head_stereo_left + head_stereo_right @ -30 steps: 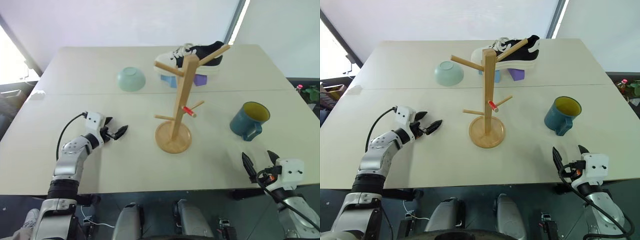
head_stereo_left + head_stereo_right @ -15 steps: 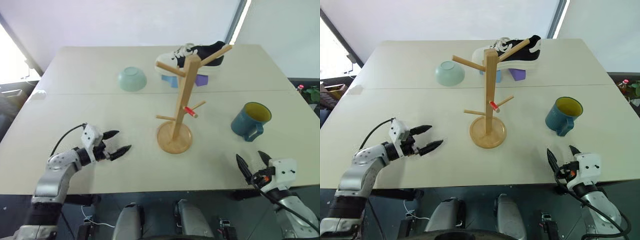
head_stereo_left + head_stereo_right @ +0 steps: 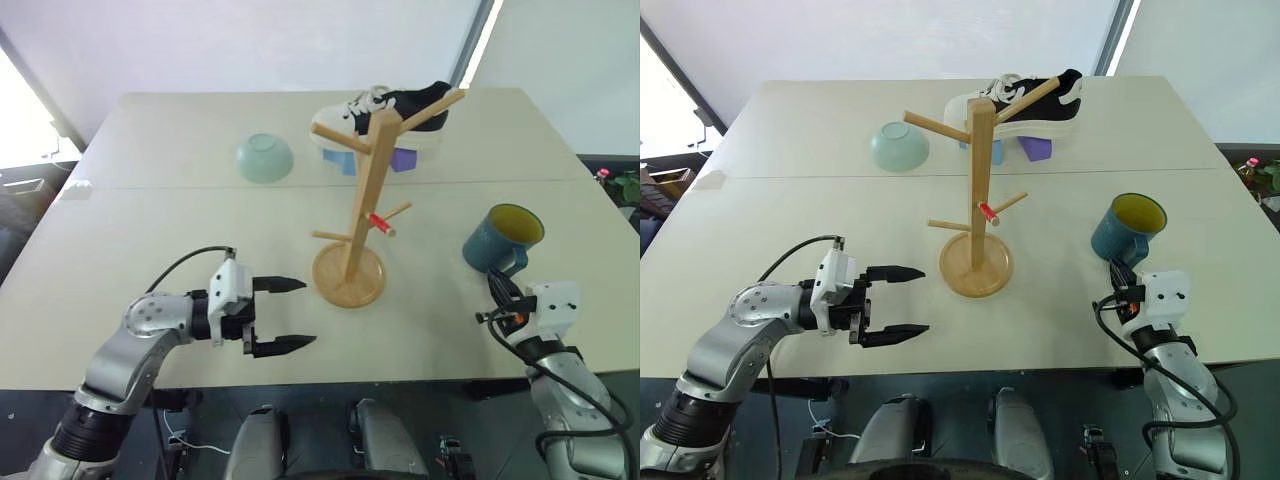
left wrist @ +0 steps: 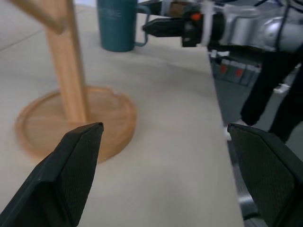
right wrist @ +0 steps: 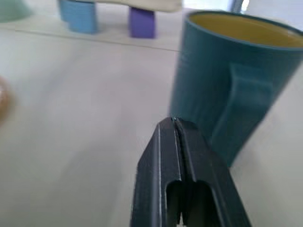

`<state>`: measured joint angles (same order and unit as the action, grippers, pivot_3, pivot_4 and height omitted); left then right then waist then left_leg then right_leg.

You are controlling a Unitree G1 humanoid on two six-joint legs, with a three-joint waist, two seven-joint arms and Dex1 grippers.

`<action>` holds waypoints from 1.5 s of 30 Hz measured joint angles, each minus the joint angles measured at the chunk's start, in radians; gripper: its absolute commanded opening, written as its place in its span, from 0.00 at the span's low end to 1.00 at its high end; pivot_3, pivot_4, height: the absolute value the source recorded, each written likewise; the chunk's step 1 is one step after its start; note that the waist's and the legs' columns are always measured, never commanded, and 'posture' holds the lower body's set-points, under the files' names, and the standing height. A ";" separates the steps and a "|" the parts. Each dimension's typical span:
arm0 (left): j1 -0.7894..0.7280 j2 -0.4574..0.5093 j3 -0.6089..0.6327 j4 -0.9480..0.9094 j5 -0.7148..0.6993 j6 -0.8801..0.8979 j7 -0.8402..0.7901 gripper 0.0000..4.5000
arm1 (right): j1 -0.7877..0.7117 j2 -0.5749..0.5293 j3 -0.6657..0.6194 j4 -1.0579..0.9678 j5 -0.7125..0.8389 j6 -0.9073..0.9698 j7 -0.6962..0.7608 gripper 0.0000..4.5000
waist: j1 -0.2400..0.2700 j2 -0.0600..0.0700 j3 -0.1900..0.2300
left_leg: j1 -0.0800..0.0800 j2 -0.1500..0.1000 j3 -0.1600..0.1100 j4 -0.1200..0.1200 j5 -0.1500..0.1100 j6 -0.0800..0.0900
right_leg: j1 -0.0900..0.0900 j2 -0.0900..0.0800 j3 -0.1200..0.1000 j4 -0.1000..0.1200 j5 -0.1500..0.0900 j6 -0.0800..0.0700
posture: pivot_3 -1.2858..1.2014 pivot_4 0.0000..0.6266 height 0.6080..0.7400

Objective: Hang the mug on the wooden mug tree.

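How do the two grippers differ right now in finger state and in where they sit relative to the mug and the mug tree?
The left gripper has its fingers spread wide, while the right gripper has its fingers pressed shut on nothing. The left gripper points across the table toward the wooden mug tree, short of its base; the right gripper sits just in front of the mug, beside its handle. Neither holds anything, and both hang low over the table.

Robot test lab: bare table (image 3: 150,200) w/ odd props, sneaker (image 3: 385,110).
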<state>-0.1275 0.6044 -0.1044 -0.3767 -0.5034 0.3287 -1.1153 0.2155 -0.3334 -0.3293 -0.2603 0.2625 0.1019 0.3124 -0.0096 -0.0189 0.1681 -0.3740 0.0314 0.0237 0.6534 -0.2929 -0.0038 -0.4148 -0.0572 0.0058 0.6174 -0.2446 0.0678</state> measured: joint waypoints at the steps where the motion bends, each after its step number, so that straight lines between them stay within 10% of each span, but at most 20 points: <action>1: -0.003 -0.003 -0.002 -0.002 -0.002 0.006 0.004 1.00 | 0.000 0.000 0.000 0.004 -0.005 0.000 -0.005 0.01 | -0.001 0.000 0.000 | 0.000 0.000 0.000 0.000 0.000 0.000 | 0.000 0.001 0.000 0.000 0.000 0.000 | 0.52 0.24 1.00; 21: 0.002 -0.019 -0.029 0.004 0.034 -0.013 0.055 1.00 | -0.086 -0.003 -0.082 0.165 -0.032 -0.022 -0.115 0.01 | -0.004 0.000 0.000 | 0.002 0.001 0.000 0.000 0.000 0.000 | 0.000 0.009 0.007 0.001 0.000 0.000 | 0.52 0.24 1.00; 28: 0.007 -0.020 -0.029 0.004 0.036 -0.022 0.067 1.00 | -0.032 0.006 -0.079 0.127 -0.019 -0.022 -0.098 0.62 | -0.002 0.000 0.000 | 0.002 0.001 0.000 0.000 0.000 0.000 | 0.000 0.009 0.007 0.001 0.000 0.000 | 0.52 0.24 1.00; 45: 0.008 -0.028 -0.030 0.003 0.034 -0.028 0.076 1.00 | -0.128 0.005 -0.113 0.176 -0.031 -0.018 -0.206 0.62 | -0.004 0.001 0.000 | 0.002 0.001 0.001 0.000 0.000 0.000 | 0.000 0.009 0.009 0.002 0.000 0.000 | 0.52 0.24 1.00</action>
<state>-0.1199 0.5760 -0.1342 -0.3734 -0.4699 0.3006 -1.0392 0.0871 -0.3287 -0.4421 -0.0843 0.2310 0.0840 0.1060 -0.0136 -0.0183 0.1677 -0.3719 0.0322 0.0247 0.6537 -0.2928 -0.0036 -0.4147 -0.0477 0.0144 0.6193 -0.2445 0.0681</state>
